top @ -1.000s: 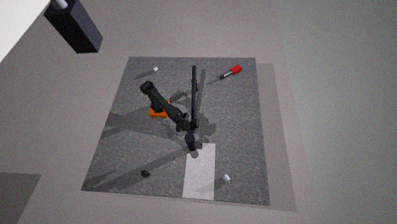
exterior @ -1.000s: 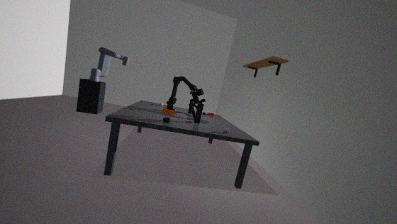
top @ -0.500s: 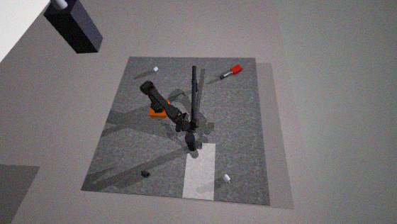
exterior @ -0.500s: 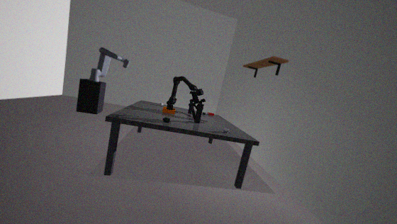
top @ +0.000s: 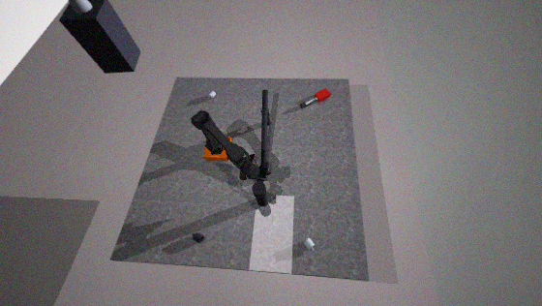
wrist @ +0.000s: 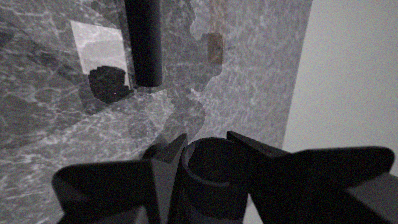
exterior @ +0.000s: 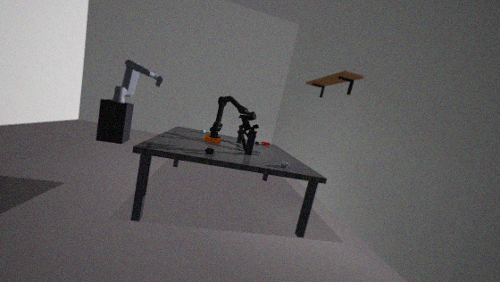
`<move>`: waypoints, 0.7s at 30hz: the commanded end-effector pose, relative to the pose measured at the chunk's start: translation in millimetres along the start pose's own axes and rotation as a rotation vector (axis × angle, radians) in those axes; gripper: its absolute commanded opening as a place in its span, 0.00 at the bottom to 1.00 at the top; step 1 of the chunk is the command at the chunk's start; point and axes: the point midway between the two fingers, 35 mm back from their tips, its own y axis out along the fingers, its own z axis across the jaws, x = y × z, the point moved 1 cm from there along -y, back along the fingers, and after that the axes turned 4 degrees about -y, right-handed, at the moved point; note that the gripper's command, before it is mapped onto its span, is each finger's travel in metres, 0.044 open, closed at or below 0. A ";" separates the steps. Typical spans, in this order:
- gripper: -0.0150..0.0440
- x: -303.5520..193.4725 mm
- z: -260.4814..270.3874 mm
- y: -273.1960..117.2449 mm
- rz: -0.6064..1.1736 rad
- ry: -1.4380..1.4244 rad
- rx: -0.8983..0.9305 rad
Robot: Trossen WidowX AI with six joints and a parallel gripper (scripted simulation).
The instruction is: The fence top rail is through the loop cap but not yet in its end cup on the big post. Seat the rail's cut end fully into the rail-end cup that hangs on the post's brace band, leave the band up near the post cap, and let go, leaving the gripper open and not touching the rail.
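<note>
The dark rail runs long across the top view. My gripper is shut on it near its hollow cut end, whose round opening shows between the fingertips. The big dark post stands just past the gripper, up and left of the rail end in the wrist view, with bare table seen between them there. The post's top is out of the wrist view. The band and the rail-end cup cannot be made out, nor can the loop cap clearly.
On the table are a pale strip, a black piece, small white pieces and a red-handled tool. The arm's orange base is left of the rail. Another arm stands beyond the table.
</note>
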 end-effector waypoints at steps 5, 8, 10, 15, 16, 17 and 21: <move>0.61 -0.1 0.0 0.0 0.000 0.000 0.000; 0.74 2.0 -1.5 -1.8 0.000 -0.001 -0.001; 0.83 6.3 -4.4 -5.7 -0.002 -0.003 -0.001; 1.00 26.8 -16.4 -24.2 -0.008 -0.012 -0.004; 1.00 31.5 -18.7 -28.4 -0.010 -0.014 -0.005; 1.00 35.4 -20.5 -32.0 -0.011 -0.016 -0.005; 1.00 38.5 -21.8 -34.8 -0.012 -0.017 -0.006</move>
